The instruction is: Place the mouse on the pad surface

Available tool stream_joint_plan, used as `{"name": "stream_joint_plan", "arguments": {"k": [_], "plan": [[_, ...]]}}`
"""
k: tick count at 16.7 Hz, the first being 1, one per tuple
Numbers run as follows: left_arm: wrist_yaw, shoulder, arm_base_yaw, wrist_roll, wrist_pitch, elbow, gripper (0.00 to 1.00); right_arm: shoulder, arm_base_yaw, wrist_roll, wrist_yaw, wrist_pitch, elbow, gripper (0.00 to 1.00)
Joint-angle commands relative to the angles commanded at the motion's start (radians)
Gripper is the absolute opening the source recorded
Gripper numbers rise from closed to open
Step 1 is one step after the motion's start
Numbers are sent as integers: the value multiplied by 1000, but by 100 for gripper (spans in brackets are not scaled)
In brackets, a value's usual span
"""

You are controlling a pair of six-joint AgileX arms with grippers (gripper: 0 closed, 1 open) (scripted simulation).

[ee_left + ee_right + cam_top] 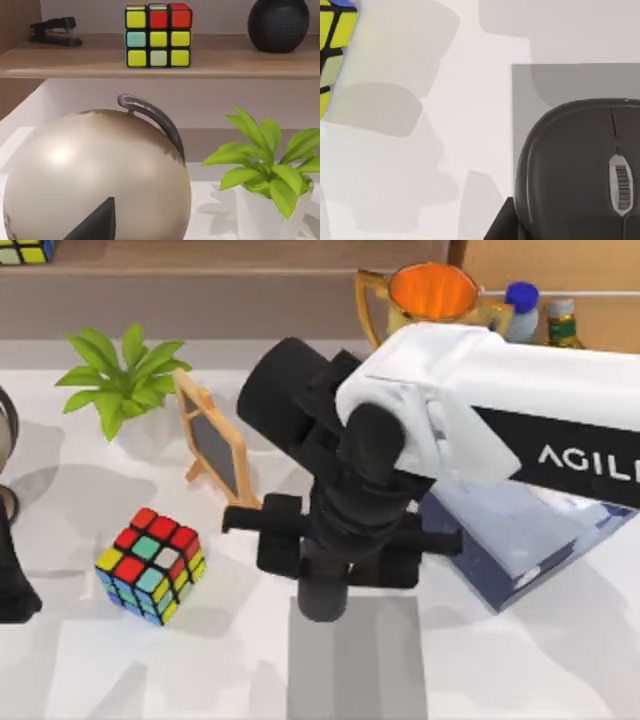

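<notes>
At the table's left edge my left arm (12, 580) sat parked; I could not tell its gripper's state. I counted two puzzle cubes, one on the table (151, 565) and one on the shelf (158, 35), then one plant (120, 380) and one blackboard (212, 445). My right gripper (325, 565) hung above the one grey pad (355, 665), with the one mouse (580, 170) over the pad; whether its fingers pinched it, I could not tell.
</notes>
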Motion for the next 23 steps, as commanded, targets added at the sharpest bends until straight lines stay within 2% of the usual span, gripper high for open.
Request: {"name": "stream_joint_plan", "arguments": {"k": [13, 23], "plan": [[0, 0, 0, 0, 0, 0, 100, 110, 12, -12, 11, 3, -102, 0], [0, 0, 0, 0, 0, 0, 100, 110, 12, -12, 11, 3, -102, 75]]}}
